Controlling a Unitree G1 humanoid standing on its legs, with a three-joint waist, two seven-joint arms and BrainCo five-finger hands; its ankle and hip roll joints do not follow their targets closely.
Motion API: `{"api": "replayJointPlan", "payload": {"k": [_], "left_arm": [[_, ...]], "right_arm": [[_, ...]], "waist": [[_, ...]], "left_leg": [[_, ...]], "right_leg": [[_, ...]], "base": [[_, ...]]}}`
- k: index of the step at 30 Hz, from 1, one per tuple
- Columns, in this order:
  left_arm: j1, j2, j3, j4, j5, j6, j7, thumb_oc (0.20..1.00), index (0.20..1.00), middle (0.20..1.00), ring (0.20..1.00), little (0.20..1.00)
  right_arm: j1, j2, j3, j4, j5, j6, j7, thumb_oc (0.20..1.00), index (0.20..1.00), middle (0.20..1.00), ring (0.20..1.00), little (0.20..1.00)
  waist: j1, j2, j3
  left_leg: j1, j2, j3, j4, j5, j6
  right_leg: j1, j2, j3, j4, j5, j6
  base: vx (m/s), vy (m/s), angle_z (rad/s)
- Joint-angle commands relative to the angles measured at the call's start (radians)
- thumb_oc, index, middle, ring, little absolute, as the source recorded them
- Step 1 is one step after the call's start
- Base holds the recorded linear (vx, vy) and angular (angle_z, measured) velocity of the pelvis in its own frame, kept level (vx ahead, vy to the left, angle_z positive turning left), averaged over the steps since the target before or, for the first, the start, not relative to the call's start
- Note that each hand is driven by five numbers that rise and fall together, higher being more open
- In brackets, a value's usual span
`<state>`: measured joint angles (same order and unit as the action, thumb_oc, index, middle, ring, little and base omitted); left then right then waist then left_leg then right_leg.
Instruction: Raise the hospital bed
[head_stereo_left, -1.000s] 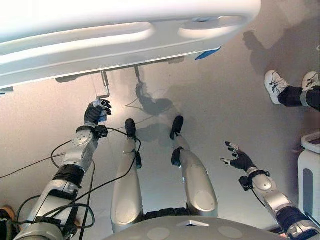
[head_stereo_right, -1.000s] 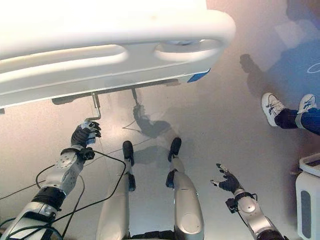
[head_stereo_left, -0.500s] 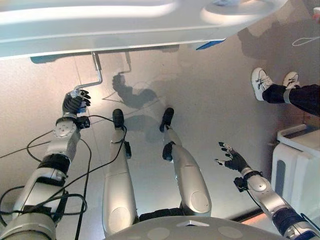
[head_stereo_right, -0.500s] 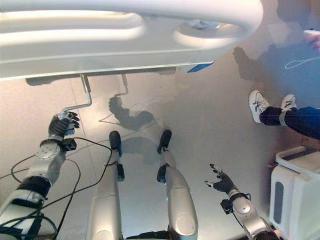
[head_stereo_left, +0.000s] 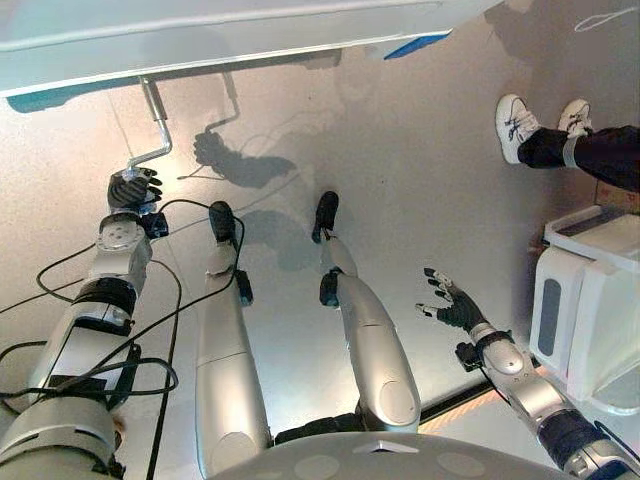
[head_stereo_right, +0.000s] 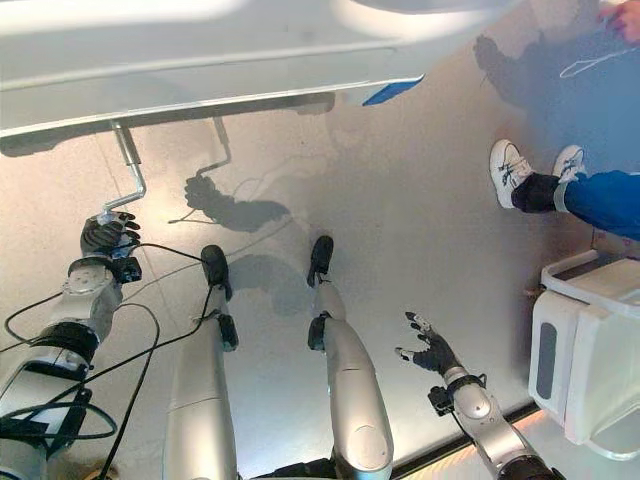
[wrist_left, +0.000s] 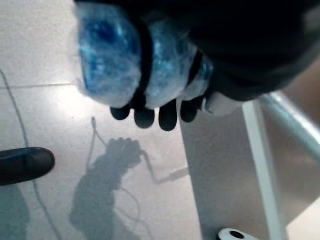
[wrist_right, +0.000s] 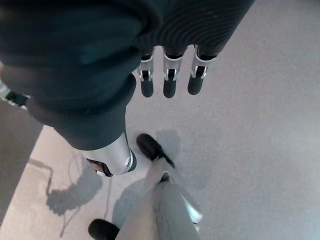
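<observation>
We are facing the hospital bed (head_stereo_left: 200, 35) across the far side; its crank (head_stereo_left: 152, 125) is hanging far left. Our left hand (head_stereo_left: 130, 188) is wrapping the blue-wrapped handle (wrist_left: 125, 65); steady full circles suit. Right hand (head_stereo_left: 452, 305) is spreading empty.

I see a person's white sneakers (head_stereo_left: 536, 126) and dark trouser legs (head_stereo_left: 603, 157) on the grey floor (head_stereo_left: 400, 170), well beyond the right robot hand (head_stereo_left: 450, 305). A white cabinet (head_stereo_left: 590, 310) stands near that robot hand, on its outer side.
</observation>
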<state>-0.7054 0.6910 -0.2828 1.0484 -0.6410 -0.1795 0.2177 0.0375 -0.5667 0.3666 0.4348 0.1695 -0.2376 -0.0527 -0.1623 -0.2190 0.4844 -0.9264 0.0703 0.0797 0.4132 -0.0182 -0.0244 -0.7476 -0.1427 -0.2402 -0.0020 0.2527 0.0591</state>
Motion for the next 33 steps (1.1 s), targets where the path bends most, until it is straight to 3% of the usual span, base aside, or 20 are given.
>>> {"api": "replayJointPlan", "payload": {"k": [1, 17, 33], "left_arm": [[-0.020, 0.006, 0.025, 0.014, 0.036, -0.011, 0.012, 0.200, 0.200, 0.200, 0.200, 0.200], [-0.191, -0.027, -0.041, 0.076, 0.081, -0.003, 0.036, 0.200, 0.200, 0.200, 0.200, 0.200], [-0.200, -0.082, -0.057, 0.025, 0.047, -0.024, 0.037, 0.200, 0.200, 0.200, 0.200, 0.200]], "right_arm": [[0.030, -0.078, -0.001, -0.041, 0.028, -0.029, -0.010, 1.000, 1.000, 1.000, 1.000, 1.000], [0.010, -0.094, 0.016, -0.049, 0.037, -0.040, -0.022, 1.000, 1.000, 1.000, 1.000, 1.000], [-0.002, -0.103, 0.012, -0.033, 0.035, -0.039, -0.028, 1.000, 1.000, 1.000, 1.000, 1.000]], "waist": [[0.033, -0.021, 0.035], [-0.024, -0.005, 0.035], [-0.057, 0.005, 0.021]], "left_leg": [[0.108, -0.081, 0.038, -0.232, 0.075, 0.022], [0.068, -0.060, 0.058, -0.245, 0.098, 0.013], [0.080, -0.048, 0.082, -0.255, 0.098, 0.008]], "right_leg": [[0.011, -0.010, -0.012, 0.113, -0.082, 0.060], [-0.082, 0.004, 0.023, 0.147, -0.084, 0.047], [-0.112, 0.028, 0.053, 0.165, -0.091, 0.033]], "base": [[-0.01, -0.040, -0.10], [0.00, -0.050, -0.05], [0.01, -0.046, -0.09]]}}
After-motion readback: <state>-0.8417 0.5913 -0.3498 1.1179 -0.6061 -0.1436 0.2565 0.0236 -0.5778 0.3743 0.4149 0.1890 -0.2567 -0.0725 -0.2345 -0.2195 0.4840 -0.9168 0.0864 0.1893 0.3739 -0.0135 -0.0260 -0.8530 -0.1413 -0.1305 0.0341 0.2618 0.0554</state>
